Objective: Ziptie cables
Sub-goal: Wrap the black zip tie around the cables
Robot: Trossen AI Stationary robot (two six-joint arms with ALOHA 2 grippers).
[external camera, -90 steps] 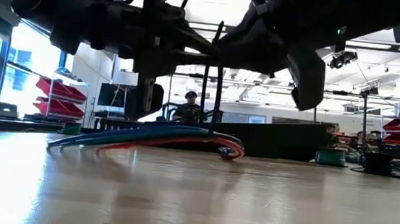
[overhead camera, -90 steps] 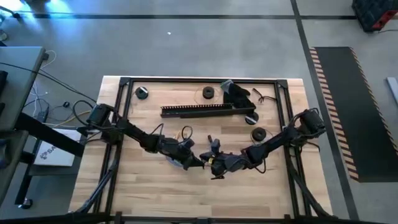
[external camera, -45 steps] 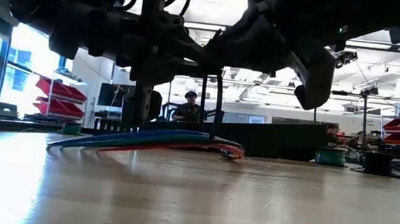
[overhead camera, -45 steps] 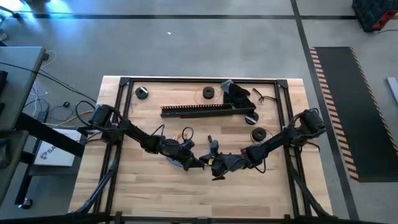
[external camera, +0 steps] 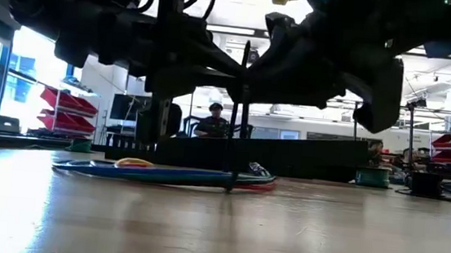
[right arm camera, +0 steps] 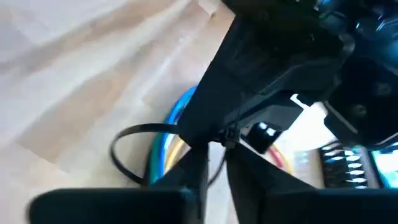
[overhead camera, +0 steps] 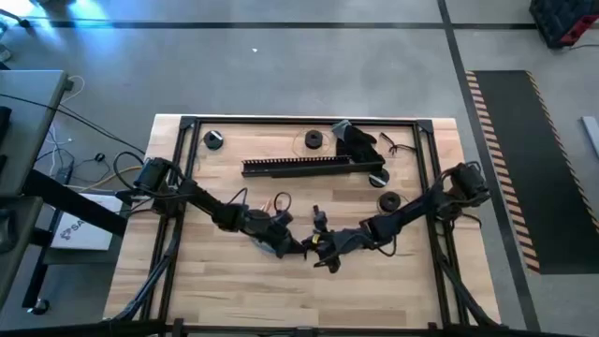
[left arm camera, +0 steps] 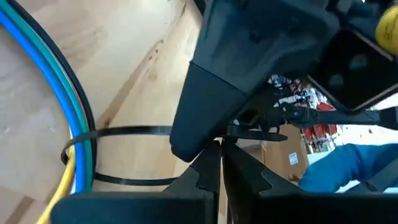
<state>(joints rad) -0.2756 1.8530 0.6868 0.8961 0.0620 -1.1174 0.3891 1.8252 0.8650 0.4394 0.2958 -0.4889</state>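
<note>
Both end effectors, left [overhead camera: 298, 246] and right [overhead camera: 318, 253], look clamped on the ziptie [left arm camera: 124, 130] looped around the cables [left arm camera: 71, 124]; pull the tail straight to cinch.

Near table half [overhead camera: 253, 300] free; duct [overhead camera: 299, 167] behind.

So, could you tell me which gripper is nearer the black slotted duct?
Left, narrowly. The left gripper sits below the duct, about mid-table; the right gripper lies slightly farther down.
</note>
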